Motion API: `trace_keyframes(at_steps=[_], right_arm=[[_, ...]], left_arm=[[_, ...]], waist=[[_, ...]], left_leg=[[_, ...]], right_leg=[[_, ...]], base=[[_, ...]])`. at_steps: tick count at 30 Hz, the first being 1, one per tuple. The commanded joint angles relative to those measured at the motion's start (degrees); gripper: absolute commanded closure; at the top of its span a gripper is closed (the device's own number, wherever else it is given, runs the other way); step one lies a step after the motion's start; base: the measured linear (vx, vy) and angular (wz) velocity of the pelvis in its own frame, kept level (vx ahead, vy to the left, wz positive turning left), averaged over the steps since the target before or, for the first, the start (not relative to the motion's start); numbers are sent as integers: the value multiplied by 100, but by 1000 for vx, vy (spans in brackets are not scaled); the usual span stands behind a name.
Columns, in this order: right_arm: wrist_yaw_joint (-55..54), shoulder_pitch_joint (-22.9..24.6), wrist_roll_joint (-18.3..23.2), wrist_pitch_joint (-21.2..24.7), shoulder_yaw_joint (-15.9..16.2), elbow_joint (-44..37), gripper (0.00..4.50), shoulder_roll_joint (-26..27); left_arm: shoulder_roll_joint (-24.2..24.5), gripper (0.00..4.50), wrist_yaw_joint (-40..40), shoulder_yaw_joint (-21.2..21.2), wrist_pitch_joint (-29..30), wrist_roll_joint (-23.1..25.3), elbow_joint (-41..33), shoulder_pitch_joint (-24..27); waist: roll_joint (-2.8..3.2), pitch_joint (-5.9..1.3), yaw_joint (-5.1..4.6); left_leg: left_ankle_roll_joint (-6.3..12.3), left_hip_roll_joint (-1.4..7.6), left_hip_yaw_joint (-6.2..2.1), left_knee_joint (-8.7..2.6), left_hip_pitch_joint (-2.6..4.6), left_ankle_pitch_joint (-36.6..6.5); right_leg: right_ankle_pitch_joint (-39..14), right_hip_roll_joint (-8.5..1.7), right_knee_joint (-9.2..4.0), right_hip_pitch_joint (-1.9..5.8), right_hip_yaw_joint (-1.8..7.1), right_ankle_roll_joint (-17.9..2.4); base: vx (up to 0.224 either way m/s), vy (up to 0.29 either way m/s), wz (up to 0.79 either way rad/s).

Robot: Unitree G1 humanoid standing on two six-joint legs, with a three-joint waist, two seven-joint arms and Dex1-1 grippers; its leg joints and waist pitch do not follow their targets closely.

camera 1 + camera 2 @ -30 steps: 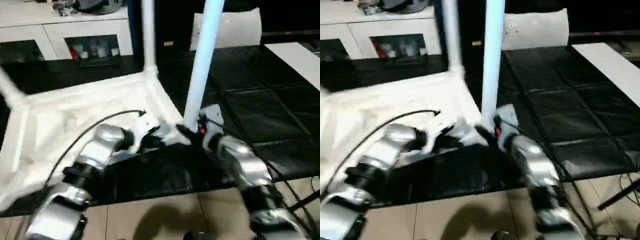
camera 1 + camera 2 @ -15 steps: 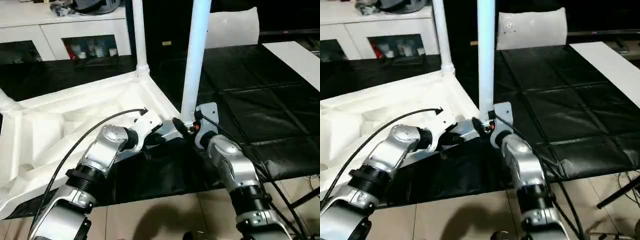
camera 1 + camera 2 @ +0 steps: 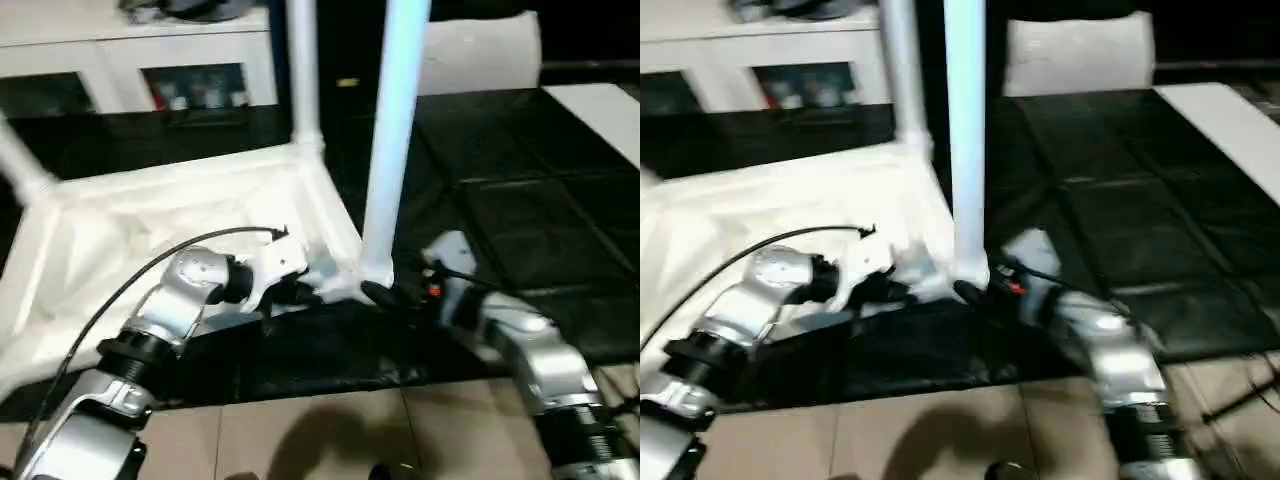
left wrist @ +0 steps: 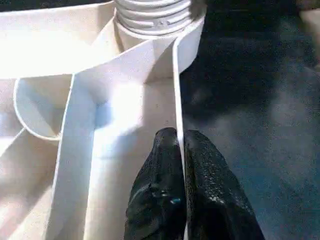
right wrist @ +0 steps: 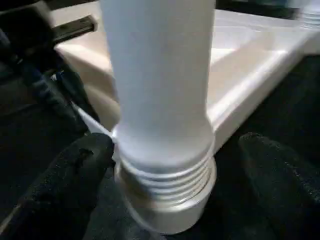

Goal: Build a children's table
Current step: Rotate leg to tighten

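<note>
**Left gripper pinches the tabletop rim while the right gripper's fingers flank a leg base**

The white table top [image 3: 150,230] lies upside down on a black quilted mat [image 3: 540,220], ribbed underside up. Nearest the robot, at the top's near corner socket [image 5: 167,197], the left gripper [image 4: 180,150] is closed on the thin rim wall of the top, with 1 black finger on each side of it. Just beside that corner, the right gripper [image 5: 172,165] stands spread wide, its 2 fingers [image 5: 75,175] on either side of the threaded base of the near leg [image 3: 395,130]; the left-hand pad sits right at the base, and I cannot tell whether it touches, while the other stands clear of it. That leg stands upright in the socket.

Farther along the same edge of the top, a second leg [image 3: 303,70] stands upright in its corner socket. At the top's far left corner a third leg [image 3: 20,165] leans outward.

Beyond the table top, a flat white panel [image 3: 480,55] stands at the far end of the mat, a long white strip [image 3: 600,110] lies to the right, and a white cabinet [image 3: 130,50] with glass doors stands at the back.
</note>
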Motion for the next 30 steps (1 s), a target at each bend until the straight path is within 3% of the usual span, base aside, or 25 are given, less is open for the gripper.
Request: trace_keyframes(at_steps=[1,5,7,9,12,19,22,30], right_arm=[[481,-191,21,-151,96,79,5,-217],[878,-310,-75,-333,325,175,5,-407],[1304,-389,-296,-689,681,288,5,-599],[1523,-450,-335,-806,807,386,5,-599],[1623,-514,-284,-818,825,465,5,-564],[2118,-749,-56,-807,910,689,70,-562],[2213,-753,-57,-824,922,708,90,-593],[2396,-761,53,-676,912,707,155,-629]], left_arm=[[46,450,-501,-161,-457,-133,-71,-206],[94,450,-749,-266,-701,-92,74,-277],[115,450,-986,-348,-846,-101,174,-368],[119,450,-1055,-385,-945,-54,240,-423],[116,450,-1090,-411,-1031,-34,309,-459],[84,450,-1412,-529,-1327,-65,477,-515],[98,450,-1442,-551,-1366,-68,506,-526],[132,450,-1539,-555,-1429,-63,593,-517]], waist=[[-15,-453,15],[-22,-462,98],[-50,-466,147],[-43,-462,169],[-56,-474,199],[-54,-483,241],[-25,-489,248],[-40,-491,252]], left_leg=[[639,-1,94,-358,-51,-522],[640,13,104,-347,-45,-478],[637,17,108,-346,-40,-427],[637,21,111,-344,-43,-445],[638,31,103,-344,-56,-419],[651,27,107,-333,-54,-358],[632,39,103,-332,-55,-368],[606,27,104,-334,-57,-370]], right_leg=[[-1431,-256,-333,473,321,-884],[-1416,-270,-320,466,327,-871],[-1441,-270,-312,452,325,-873],[-1466,-275,-309,450,330,-869],[-1415,-278,-293,461,331,-891],[-1360,-267,-284,457,326,-888],[-1306,-272,-281,459,328,-906],[-1414,-267,-294,469,319,-851]], base=[[0,0,0],[0,0,0],[0,0,0],[0,0,0],[0,0,0],[0,0,0],[0,0,0],[0,0,0]])
